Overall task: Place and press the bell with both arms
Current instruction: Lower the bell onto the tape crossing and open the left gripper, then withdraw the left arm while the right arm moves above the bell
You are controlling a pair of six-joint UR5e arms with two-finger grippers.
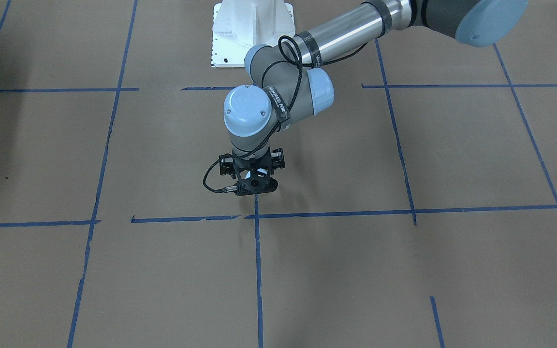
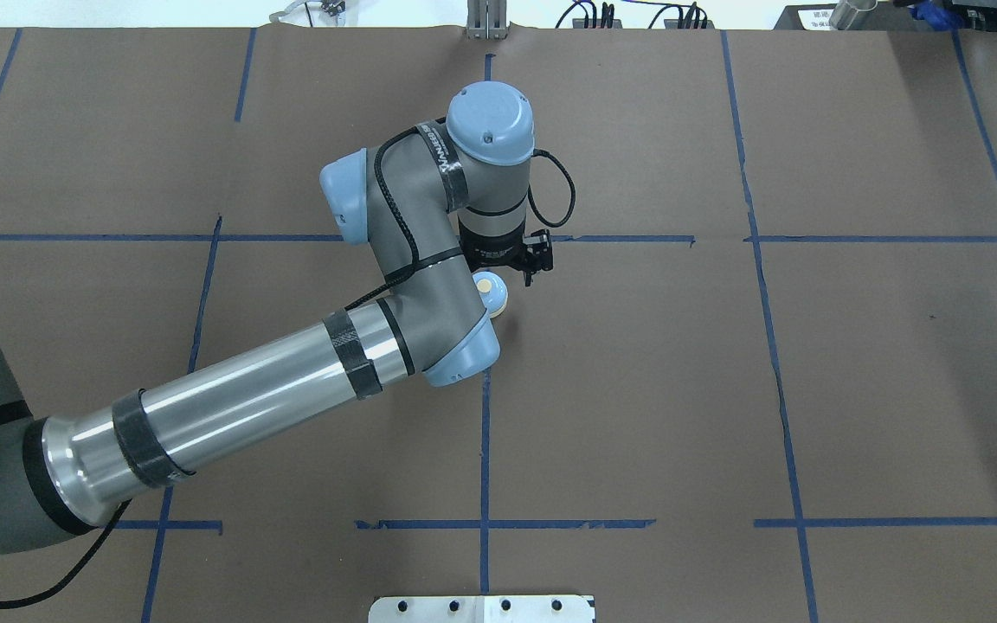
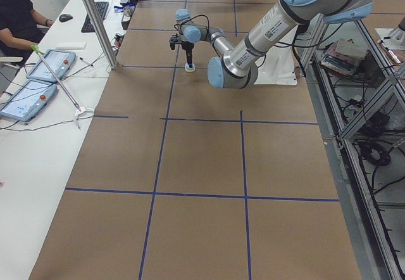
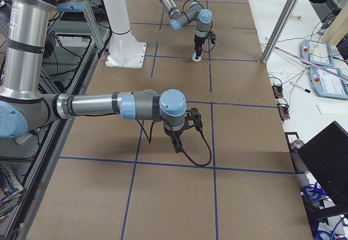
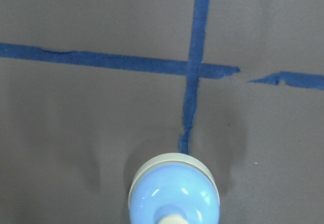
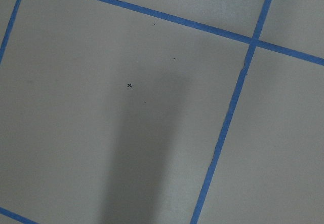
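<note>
My left arm (image 2: 239,407) stretches in from the left, out over the brown table (image 2: 723,389) to its middle. There my wrist bends down, so my left gripper (image 3: 188,62) points straight down at the table. Its tip is right over the bell (image 5: 174,191). In the 2 side views it looks like 1 thin black stick that ends at the top of the bell. It is too small there for me to say if it touches. From above, my own wrist hides the fingers, so I cannot tell if this hand is wide or narrow.

The bell is light blue, with a cream ring at the bottom and a cream button (image 2: 484,284) on top. It stands upright on the table, in the middle. A blue tape line (image 5: 191,112) runs from the bell's far side to a tape crossing (image 5: 195,68) just beyond it.

My right arm (image 4: 92,105) is off to the right, well apart from the bell. My right gripper (image 4: 176,145) points down and hangs well above the table, near another blue line. Only 1 side view shows it, so I cannot tell if it is wide or narrow. My right wrist camera looks down on the table, a grey shadow and a tiny black x mark (image 6: 129,85).
</note>
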